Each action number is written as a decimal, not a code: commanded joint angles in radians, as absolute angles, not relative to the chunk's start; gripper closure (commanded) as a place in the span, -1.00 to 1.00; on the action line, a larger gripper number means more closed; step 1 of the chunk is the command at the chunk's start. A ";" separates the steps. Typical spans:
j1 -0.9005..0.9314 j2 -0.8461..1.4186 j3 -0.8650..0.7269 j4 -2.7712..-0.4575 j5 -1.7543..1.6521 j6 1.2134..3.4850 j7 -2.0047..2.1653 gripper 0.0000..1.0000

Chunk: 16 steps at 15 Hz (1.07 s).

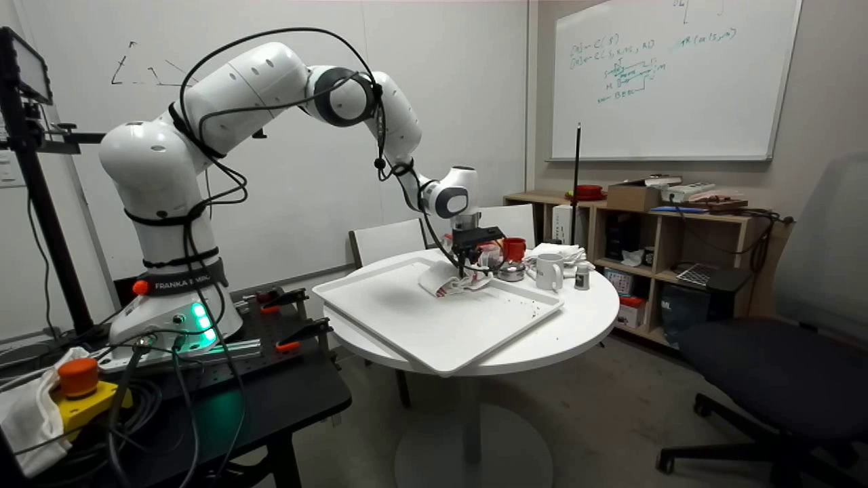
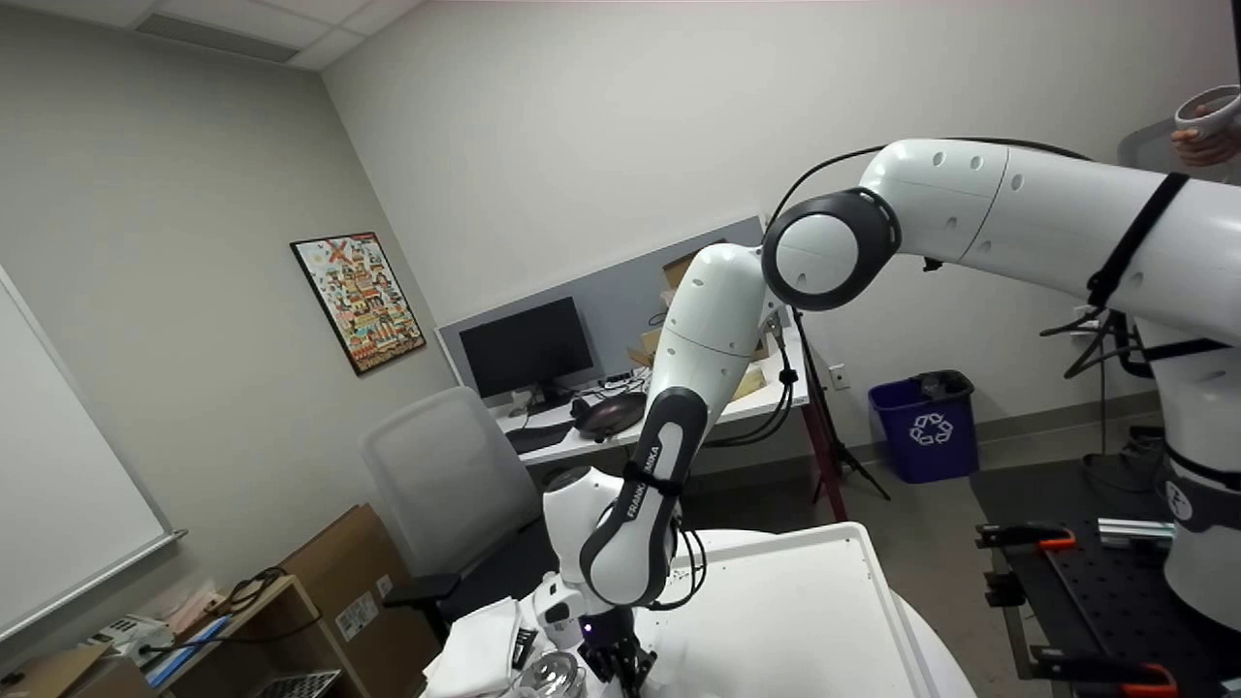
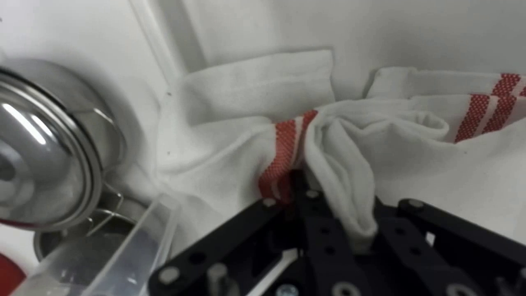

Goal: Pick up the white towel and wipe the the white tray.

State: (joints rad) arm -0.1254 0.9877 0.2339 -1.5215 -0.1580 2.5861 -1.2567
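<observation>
The white towel (image 3: 230, 152), with red woven stripes, lies crumpled across the edge of the white tray (image 3: 370, 33) in the wrist view. My gripper (image 3: 335, 197) is shut on the towel, with a white fold bulging up between its fingers. In an exterior view the towel (image 1: 439, 276) rests at the far side of the tray (image 1: 386, 305), the gripper (image 1: 464, 270) pointing down over it. Dark crumbs (image 1: 536, 308) dot the tray toward its right corner. Another exterior view shows the tray (image 2: 776, 601) and the gripper (image 2: 625, 669) low in the picture, fingertips cut off by the frame.
Close beside the gripper stand a lidded steel pot (image 3: 41, 144) and a clear plastic container (image 3: 135, 246). A red mug (image 1: 514, 249), white mug (image 1: 549, 272), small shaker (image 1: 582, 278) and folded white cloths (image 1: 566, 252) crowd the round table's (image 1: 590, 318) back right.
</observation>
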 commanded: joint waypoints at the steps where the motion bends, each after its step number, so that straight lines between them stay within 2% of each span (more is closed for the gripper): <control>1: -0.179 0.912 0.232 -1.633 -0.133 2.649 -1.283 0.96; 8: -0.295 0.845 0.247 -1.717 -0.108 2.704 -1.296 0.96; 16: -0.459 0.834 0.302 -1.705 0.031 2.680 -1.382 0.96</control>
State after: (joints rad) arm -0.3987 0.8583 0.2682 -1.6781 -0.0404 2.6808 -1.3180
